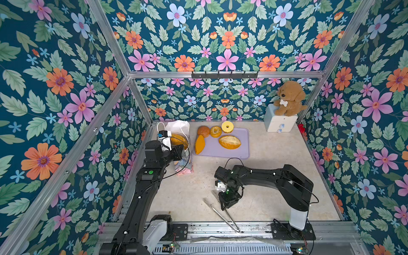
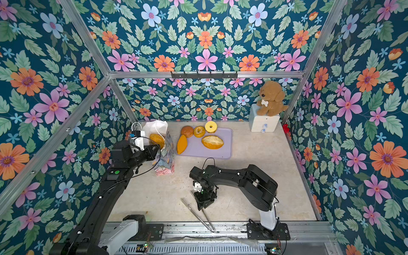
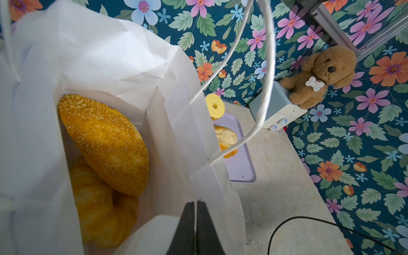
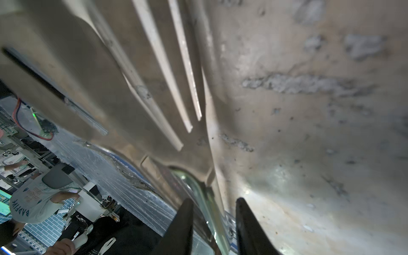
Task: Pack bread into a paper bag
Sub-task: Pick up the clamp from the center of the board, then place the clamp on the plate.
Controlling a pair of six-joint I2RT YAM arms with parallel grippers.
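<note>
Flowered walls enclose a pale worktop point(image 1: 276, 176). At its far left stands the paper bag point(image 1: 178, 127), holding a seeded loaf point(image 3: 103, 143) above a knobbly ring point(image 3: 99, 209). The left claw point(image 3: 195, 205) is pressed together on the bag's rim. More bread point(image 1: 229, 142) lies on a lilac tray point(image 1: 240, 152) just beside the bag. The right claw point(image 4: 214, 199), spread, straddles one arm of the tongs point(image 1: 233, 225).

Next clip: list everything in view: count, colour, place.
paper bag: one, white inside, table's far left
seeded loaf: one, golden, in paper bag
knobbly ring: one, golden, beneath it
tray: one, lavender, far middle
brown bun, golden ring, yellow ring, orange oval, golden loaf: one each, on tray
tongs: one, metal, table front
drawer box: one, pale, far right
plush dog: one, brown, on drawer box
left gripper: shut on paper bag rim
right gripper: open around one tongs arm
</note>
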